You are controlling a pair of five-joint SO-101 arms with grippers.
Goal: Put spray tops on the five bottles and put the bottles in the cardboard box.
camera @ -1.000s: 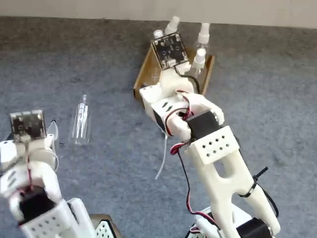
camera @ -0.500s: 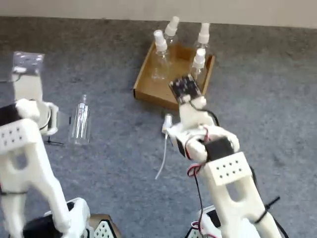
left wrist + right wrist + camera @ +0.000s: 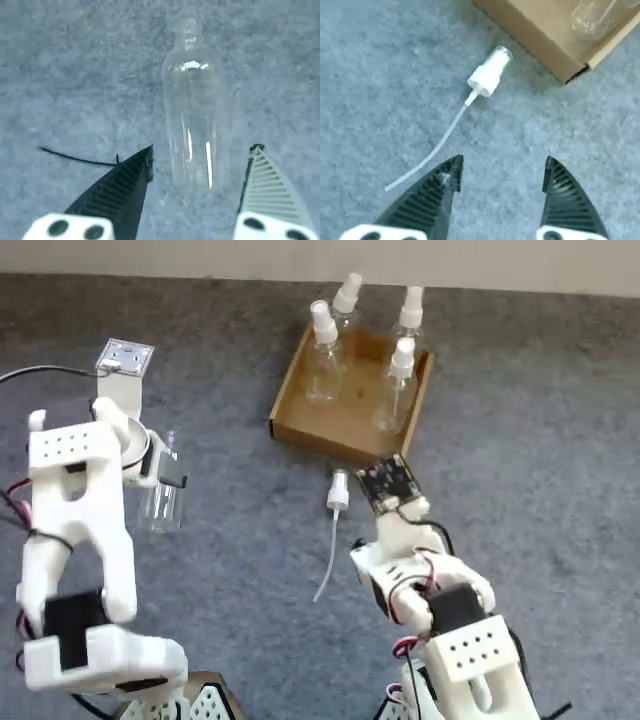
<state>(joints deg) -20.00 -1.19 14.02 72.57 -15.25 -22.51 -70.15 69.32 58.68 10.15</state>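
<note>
Since the last bottle (image 3: 195,115) lies uncapped on its side on the table (image 3: 230,580), the left end effector (image 3: 202,150), spread wide astride its base, should close squarely on the body so it cannot roll. The right end effector (image 3: 503,160), open and empty, should take the spray top (image 3: 489,75) by its white head, not the thin tube. Over the last second the right arm drew back from the cardboard box (image 3: 310,435) and the left swung forward over the bottle.

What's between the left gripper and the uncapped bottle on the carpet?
Nothing visible. The open left gripper hangs over the lying bottle, its jaws flanking the base end. A thin black wire lies off to one side.
</note>
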